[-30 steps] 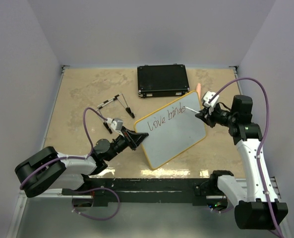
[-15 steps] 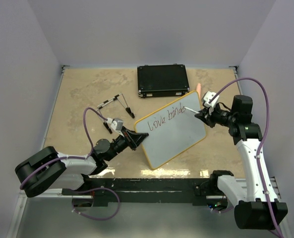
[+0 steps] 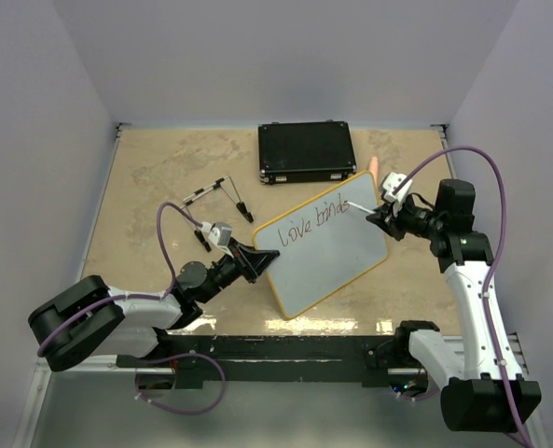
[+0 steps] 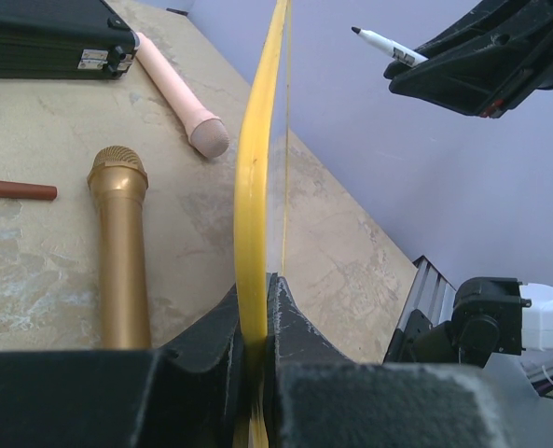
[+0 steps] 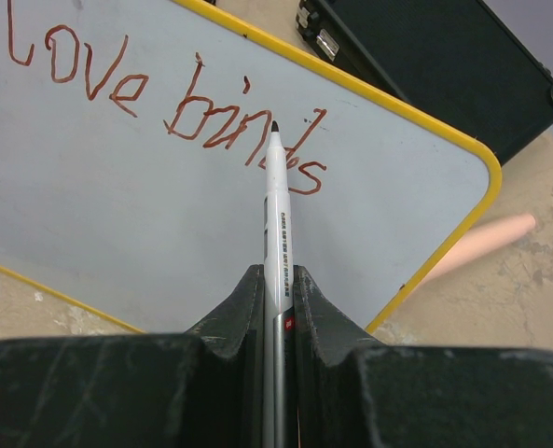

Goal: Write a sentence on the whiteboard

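Whiteboard [image 3: 323, 252]: sits right of centre on the table, near the front edge, turned at an angle between the two arms. It has a pale glossy face and a yellow frame with rounded corners. The left wrist view shows it edge-on and raised off the table at its left side; how its near edge sits cannot be told.

The sentence [image 5: 164, 103] is incomplete. Only "love binds" is legible, in one slanted line of reddish-brown cursive along the far part of the face.

The left gripper [image 4: 255, 317] is clamped on the frame at the board's left edge, one finger on each face. The right gripper [image 5: 276, 289] is closed around a white marker [image 5: 276, 205]. Its dark tip points at the end of "binds" and, in the left wrist view, stands just off the face.

Just beyond the board's far edge lies a closed black case [image 3: 306, 151]. A pink cylinder [image 4: 173, 89] and a gold microphone [image 4: 122, 252] lie on the table behind the board, with a small red-brown cap [image 4: 24, 190] beside the microphone. A small folding stand with black feet lies left of the board.

The tabletop [image 3: 155, 168] is mottled beige. Plain pale lavender walls [image 3: 257, 56] enclose it on the left, far and right sides.
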You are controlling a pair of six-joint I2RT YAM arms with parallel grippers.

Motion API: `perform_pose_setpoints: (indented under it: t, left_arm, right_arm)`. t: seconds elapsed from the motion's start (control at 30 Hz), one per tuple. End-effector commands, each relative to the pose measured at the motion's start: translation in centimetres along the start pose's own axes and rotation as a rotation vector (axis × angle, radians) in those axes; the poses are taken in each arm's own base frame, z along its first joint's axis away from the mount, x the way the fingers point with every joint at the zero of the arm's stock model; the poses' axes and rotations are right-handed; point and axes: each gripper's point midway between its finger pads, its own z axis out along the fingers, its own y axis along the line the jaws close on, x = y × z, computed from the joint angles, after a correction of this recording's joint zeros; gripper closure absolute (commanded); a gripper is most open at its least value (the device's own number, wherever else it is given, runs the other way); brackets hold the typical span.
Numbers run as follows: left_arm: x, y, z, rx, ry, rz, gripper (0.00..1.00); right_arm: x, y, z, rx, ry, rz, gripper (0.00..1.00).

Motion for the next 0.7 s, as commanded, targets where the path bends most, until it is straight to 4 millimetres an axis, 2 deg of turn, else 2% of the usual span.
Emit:
perform_pose_setpoints:
  t: [0.0, 0.67]
  left_arm:
    - [4.04, 1.75, -0.99, -0.031, 0.167, 0.09, 1.0]
    - [3.64, 1.39, -0.76, -0.031, 0.164, 0.073, 1.0]
  right_arm:
    - [-0.34, -0.14, 0.07, 0.0, -0.026, -0.004, 1.0]
    - [-0.02, -1.05, 0.08, 0.043, -0.008, 0.013, 1.0]
